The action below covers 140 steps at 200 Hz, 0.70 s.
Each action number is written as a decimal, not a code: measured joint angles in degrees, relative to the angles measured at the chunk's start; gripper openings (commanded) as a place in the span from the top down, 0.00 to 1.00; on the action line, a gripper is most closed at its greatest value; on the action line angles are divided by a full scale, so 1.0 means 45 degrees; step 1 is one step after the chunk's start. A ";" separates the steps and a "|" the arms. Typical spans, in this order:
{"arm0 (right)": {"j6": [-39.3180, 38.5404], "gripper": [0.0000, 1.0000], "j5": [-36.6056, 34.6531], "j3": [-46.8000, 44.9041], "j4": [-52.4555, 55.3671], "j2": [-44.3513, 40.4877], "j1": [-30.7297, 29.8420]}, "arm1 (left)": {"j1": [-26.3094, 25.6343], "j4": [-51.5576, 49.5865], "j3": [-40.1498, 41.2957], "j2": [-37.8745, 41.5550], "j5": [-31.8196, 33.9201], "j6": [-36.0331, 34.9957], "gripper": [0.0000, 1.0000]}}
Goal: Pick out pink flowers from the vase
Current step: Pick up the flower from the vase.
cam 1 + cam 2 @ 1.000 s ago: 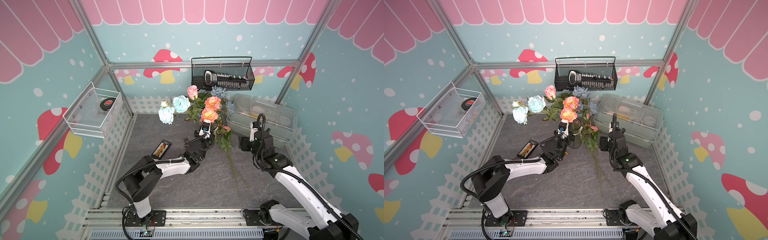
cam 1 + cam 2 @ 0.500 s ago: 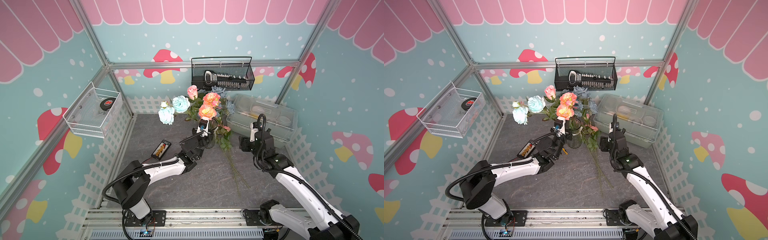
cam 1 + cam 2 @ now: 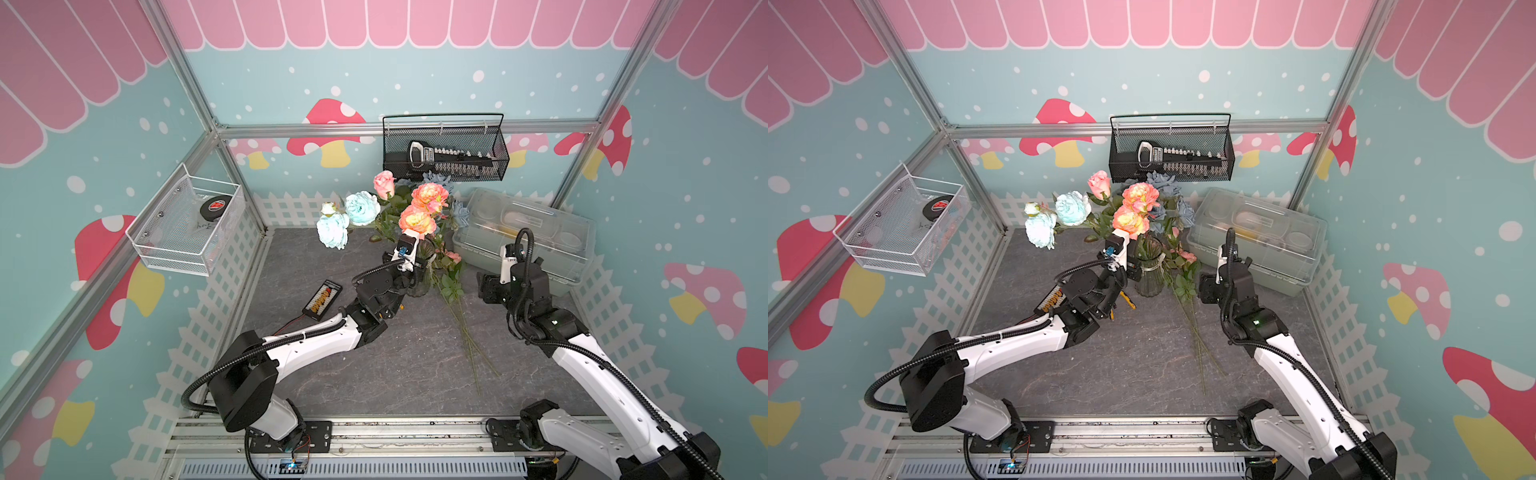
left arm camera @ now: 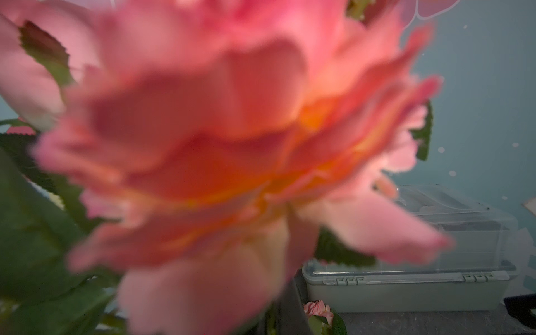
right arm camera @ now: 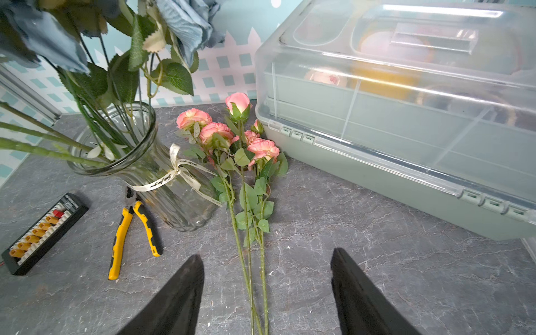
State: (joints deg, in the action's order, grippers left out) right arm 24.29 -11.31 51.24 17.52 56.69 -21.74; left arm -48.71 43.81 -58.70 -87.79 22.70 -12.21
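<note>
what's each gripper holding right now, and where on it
The left gripper is shut just under the lower coral-pink flower, apparently on its stem, though the contact itself is hidden. The right gripper is open and holds nothing.

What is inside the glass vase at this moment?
Several green stems stand in the vase, leaning against its rim. The ribbed glass blurs their lower ends; whether there is water cannot be told.

Bright, even light; close coral bloom (image 4: pixel 217 162) blurred.
</note>
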 measured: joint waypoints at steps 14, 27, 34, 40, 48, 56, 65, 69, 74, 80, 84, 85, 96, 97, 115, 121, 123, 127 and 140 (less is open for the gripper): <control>-0.0078 0.31 0.0510 -0.0126 -0.0243 -0.0296 0.0000 | 0.0000 -0.0593 -0.0131 0.0204 -0.0155 0.0005 0.94; -0.0146 0.30 0.1098 -0.0238 -0.0520 -0.0525 0.0000 | 0.0000 -0.1326 -0.0291 0.0636 -0.0408 0.0049 0.94; -0.0165 0.29 0.1462 -0.0311 -0.0719 -0.0627 0.0000 | 0.0005 -0.1783 -0.0423 0.0937 -0.0646 0.0107 0.94; -0.0194 0.29 0.1831 -0.0374 -0.0903 -0.0695 0.0000 | 0.0024 -0.2166 -0.0578 0.1214 -0.0850 0.0131 0.94; -0.0219 0.27 0.2341 -0.0457 -0.1166 -0.0763 0.0000 | 0.0044 -0.2696 -0.0840 0.1608 -0.1156 0.0219 0.94; -0.0253 0.26 0.2827 -0.0515 -0.1370 -0.0806 0.0000 | 0.0049 -0.3206 -0.1156 0.2025 -0.1472 0.0325 0.94; -0.0277 0.24 0.3400 -0.0544 -0.1613 -0.0831 0.0000 | 0.0049 -0.3628 -0.1467 0.2482 -0.1758 0.0413 0.94; -0.0272 0.23 0.3696 -0.0544 -0.1724 -0.0840 0.0000 | 0.0049 -0.3842 -0.1608 0.2691 -0.1880 0.0471 0.95; -0.0282 0.21 0.4007 -0.0544 -0.1865 -0.0845 0.0000 | 0.0049 -0.4095 -0.1773 0.2919 -0.2006 0.0563 0.95; -0.0282 0.17 0.4449 -0.0544 -0.2035 -0.0869 0.0000 | 0.0049 -0.4425 -0.1996 0.3181 -0.2171 0.0670 0.95; -0.0335 0.13 0.4731 -0.0544 -0.2161 -0.0884 0.0000 | 0.0053 -0.4648 -0.2147 0.3322 -0.2283 0.0724 0.95; -0.0330 0.12 0.4789 -0.0544 -0.2191 -0.0889 0.0000 | 0.0058 -0.4677 -0.2171 0.3347 -0.2297 0.0733 0.95; -0.0214 0.04 0.5557 -0.0554 -0.2545 -0.0996 0.0000 | 0.0073 -0.5338 -0.2618 0.3657 -0.2579 0.0981 0.95; -0.0291 0.04 0.5639 -0.0554 -0.2589 -0.1010 0.0000 | 0.0078 -0.5455 -0.2676 0.3687 -0.2608 0.1001 0.95; -0.0131 0.01 0.6887 -0.0617 -0.3211 -0.1345 0.0000 | 0.0175 -0.6693 -0.3483 0.3910 -0.3113 0.1506 0.95; -0.0078 0.01 0.7310 -0.0622 -0.3395 -0.1477 0.0000 | 0.0243 -0.7125 -0.3735 0.3944 -0.3337 0.1729 0.95; -0.0044 0.01 0.7441 -0.0627 -0.3449 -0.1511 0.0000 | 0.0267 -0.7291 -0.3813 0.3944 -0.3400 0.1807 0.95; -0.0029 0.01 0.7732 -0.0627 -0.3580 -0.1593 0.0000 | 0.0325 -0.7548 -0.3954 0.3954 -0.3575 0.1982 0.95; 0.0078 0.02 0.8612 -0.0627 -0.3988 -0.1787 0.0000 | 0.0602 -0.8398 -0.4337 0.3949 -0.4133 0.2579 0.96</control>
State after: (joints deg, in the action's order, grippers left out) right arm 24.64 27.44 48.42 -0.43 48.64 -21.74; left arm -46.00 6.02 -78.22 -70.02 4.10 -0.60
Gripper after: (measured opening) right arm 0.985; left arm 0.050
